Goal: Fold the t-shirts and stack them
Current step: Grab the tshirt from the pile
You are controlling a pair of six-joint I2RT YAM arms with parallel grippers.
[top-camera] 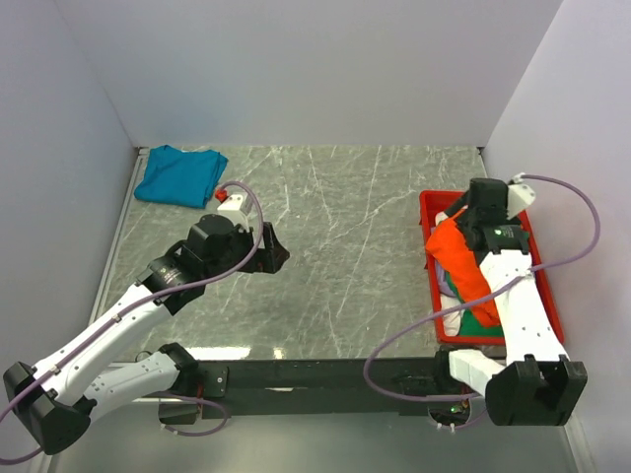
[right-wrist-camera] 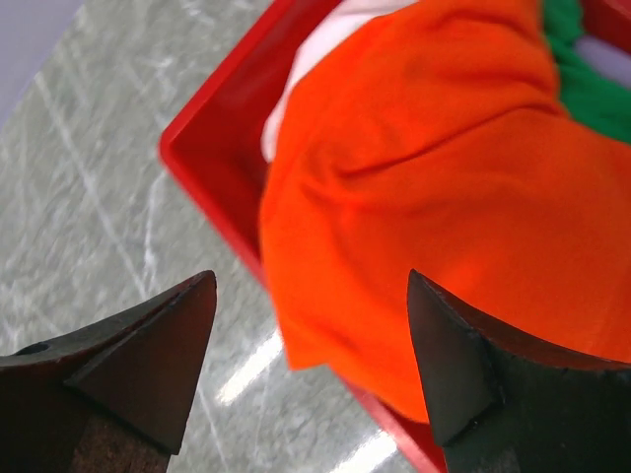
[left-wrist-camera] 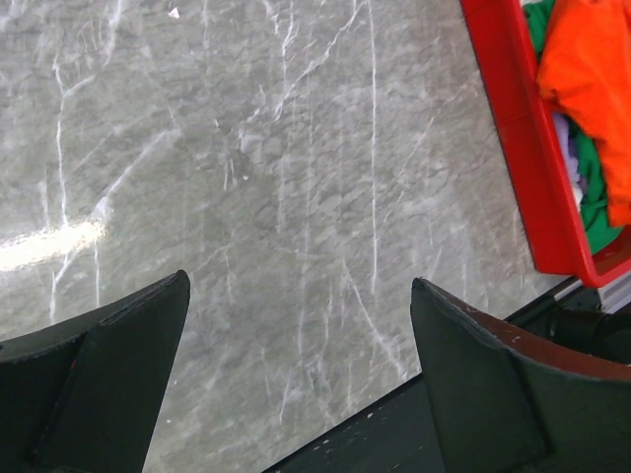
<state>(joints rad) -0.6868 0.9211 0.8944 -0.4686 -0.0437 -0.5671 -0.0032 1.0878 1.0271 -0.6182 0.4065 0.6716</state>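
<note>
A teal blue t-shirt (top-camera: pixel 177 175) lies folded at the table's back left corner. In the red tray (top-camera: pixel 430 197) on the right, a bright orange t-shirt (top-camera: pixel 461 258) is heaped on top of a white one (top-camera: pixel 450 288) and a green one (top-camera: pixel 484 317). My right gripper (top-camera: pixel 463 215) hangs open just above the orange t-shirt (right-wrist-camera: pixel 444 168), whose edge drapes over the tray's left rim (right-wrist-camera: pixel 212 168); nothing is between its fingers (right-wrist-camera: pixel 311 278). My left gripper (top-camera: pixel 271 251) is open over bare marble (left-wrist-camera: pixel 301 281), left of centre and far from the shirts.
The grey marble tabletop (top-camera: pixel 345 246) is enclosed by white walls on three sides. A black rail (top-camera: pixel 325 372) carrying both arm bases runs along the near edge. The tray (left-wrist-camera: pixel 513 128) with the orange t-shirt (left-wrist-camera: pixel 592 69) shows at the upper right of the left wrist view.
</note>
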